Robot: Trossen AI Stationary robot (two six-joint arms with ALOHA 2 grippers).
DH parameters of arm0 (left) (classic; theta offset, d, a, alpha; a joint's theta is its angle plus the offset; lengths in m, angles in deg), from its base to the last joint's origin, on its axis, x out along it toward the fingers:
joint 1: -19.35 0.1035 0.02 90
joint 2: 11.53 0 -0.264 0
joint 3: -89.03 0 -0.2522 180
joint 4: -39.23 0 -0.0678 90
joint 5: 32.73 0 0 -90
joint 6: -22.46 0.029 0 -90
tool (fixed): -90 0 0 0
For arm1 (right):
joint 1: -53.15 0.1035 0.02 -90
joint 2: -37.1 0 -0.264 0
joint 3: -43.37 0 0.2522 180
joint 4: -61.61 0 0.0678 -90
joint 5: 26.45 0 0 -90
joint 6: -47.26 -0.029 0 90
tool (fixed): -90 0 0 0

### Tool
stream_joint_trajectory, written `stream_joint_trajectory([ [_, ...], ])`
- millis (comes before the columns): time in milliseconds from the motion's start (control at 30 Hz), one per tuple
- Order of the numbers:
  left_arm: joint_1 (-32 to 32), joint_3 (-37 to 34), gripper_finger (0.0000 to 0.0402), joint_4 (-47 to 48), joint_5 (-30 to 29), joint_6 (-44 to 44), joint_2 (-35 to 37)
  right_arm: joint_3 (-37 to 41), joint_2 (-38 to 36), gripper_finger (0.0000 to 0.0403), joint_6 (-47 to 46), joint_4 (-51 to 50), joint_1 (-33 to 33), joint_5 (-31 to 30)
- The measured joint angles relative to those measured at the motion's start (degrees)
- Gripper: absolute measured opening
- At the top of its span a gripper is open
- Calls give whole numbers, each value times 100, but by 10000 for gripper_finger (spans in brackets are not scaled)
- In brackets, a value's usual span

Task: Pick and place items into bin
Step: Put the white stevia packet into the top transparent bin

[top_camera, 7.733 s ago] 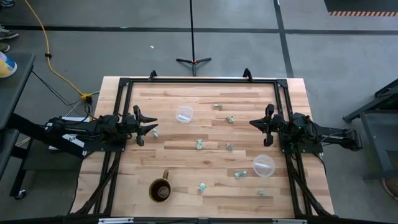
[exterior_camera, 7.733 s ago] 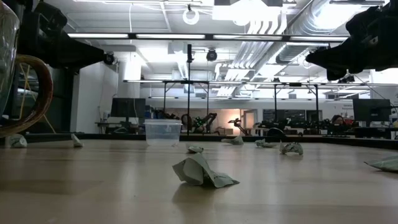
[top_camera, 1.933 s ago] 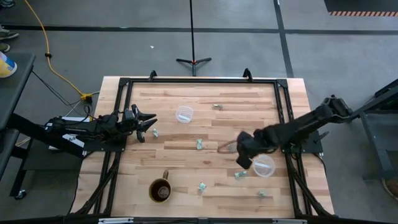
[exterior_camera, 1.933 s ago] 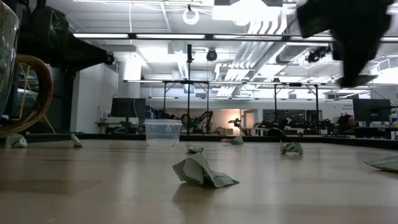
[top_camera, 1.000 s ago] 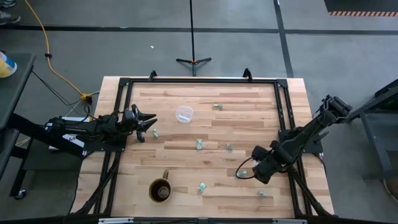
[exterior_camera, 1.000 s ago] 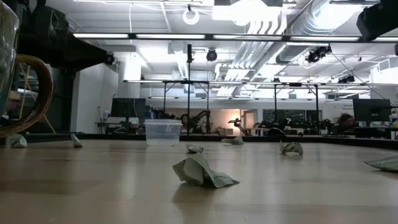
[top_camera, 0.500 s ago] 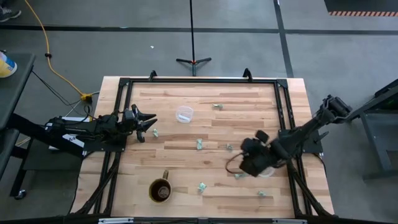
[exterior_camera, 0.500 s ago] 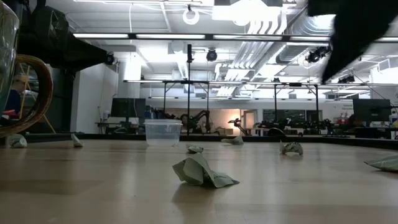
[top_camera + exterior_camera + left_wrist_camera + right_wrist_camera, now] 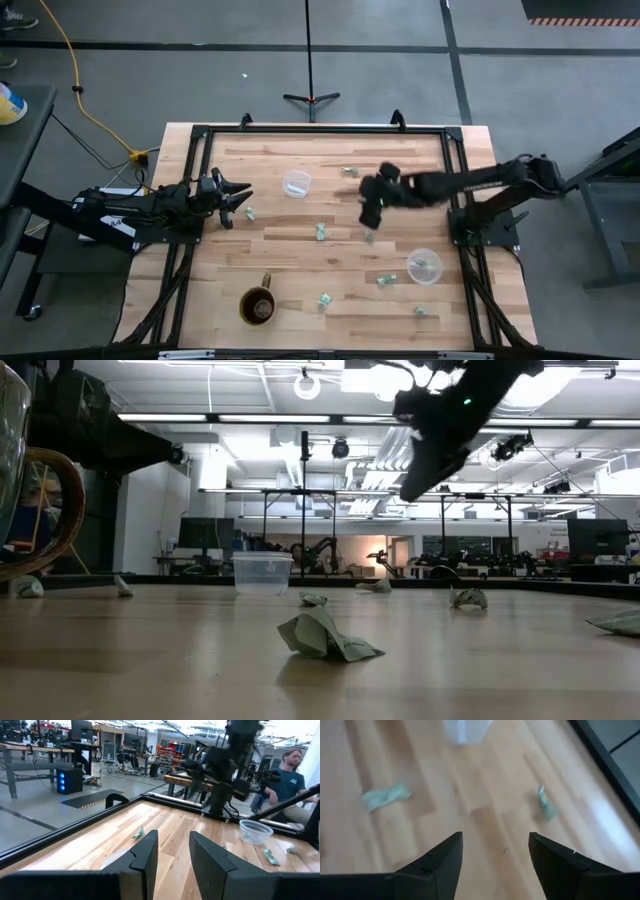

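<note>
Small pale green-and-white pieces lie scattered on the wooden table (image 9: 270,260), among them one near the far edge (image 9: 349,171), two in the middle (image 9: 320,232) (image 9: 368,237) and one nearer the front (image 9: 386,279). My right gripper (image 9: 371,208) hangs open and empty above the table's middle. Its wrist view (image 9: 495,865) looks down on two pieces (image 9: 385,797) (image 9: 547,802), and it shows high up in the low view (image 9: 415,485). My left gripper (image 9: 236,198) waits open and empty at the left edge, next to one piece (image 9: 250,213).
A clear cup (image 9: 296,184) stands far left of centre. A second clear cup (image 9: 424,265) stands at the right with something pale green inside. A brown mug (image 9: 258,306) stands near the front edge. A black frame (image 9: 320,129) borders the table. A person (image 9: 290,770) sits beyond it.
My right gripper has swung from over the right-hand clear cup toward the table's far edge and its left, to above the table's middle. The cup, which the arm covered, shows again. The pieces on the table have not moved.
</note>
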Motion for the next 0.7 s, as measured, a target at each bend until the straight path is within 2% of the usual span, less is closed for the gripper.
stream_joint_trajectory([
  [200,-2,-2,147,0,0,0,0,-7,272,217,1044,998,-1403,1311],
  [333,-2,0,147,2,0,0,0,-9,726,222,1802,1306,-2079,1803],
  [500,-2,-2,147,2,0,0,0,-9,1352,224,2501,1601,-2654,2272],
  [700,0,-1,147,1,0,0,-1,-144,2019,217,3086,1697,-2893,2758],
])
